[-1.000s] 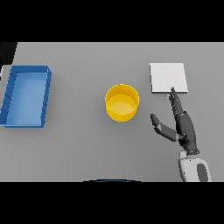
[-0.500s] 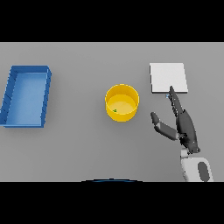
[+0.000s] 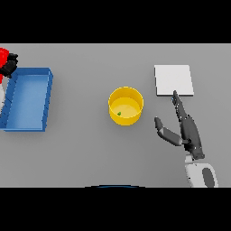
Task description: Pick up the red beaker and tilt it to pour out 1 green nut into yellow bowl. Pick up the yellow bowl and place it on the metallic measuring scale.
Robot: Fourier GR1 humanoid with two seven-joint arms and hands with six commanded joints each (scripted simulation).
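A round yellow bowl (image 3: pixel 126 105) with upright walls stands near the middle of the flat grey surface (image 3: pixel 90 153), and a single small green nut (image 3: pixel 119 113) lies on its floor, towards the lower left of the inside. To the right of the bowl and a little farther from the robot lies a flat, pale metallic square measuring scale (image 3: pixel 174 80), well apart from the bowl and bare on top. The robot's right hand (image 3: pixel 189 133) hovers or rests low over the surface between the bowl and the scale's near edge, palm facing left, its dark fingers (image 3: pixel 179 107) straight and pointing away from the robot so that the longest tip reaches just to the scale's near edge, while the thumb (image 3: pixel 166 132) is spread out to the left towards the bowl without touching it; the hand is wide and holds nothing. At the far left edge of the view the left hand (image 3: pixel 10 64) shows only in part, dark fingers wrapped around a bright red beaker (image 3: pixel 3 57), which is cut off by the frame and sits just above the far left corner of a shallow rectangular blue tray (image 3: pixel 48 97) lying on the left side of the surface.
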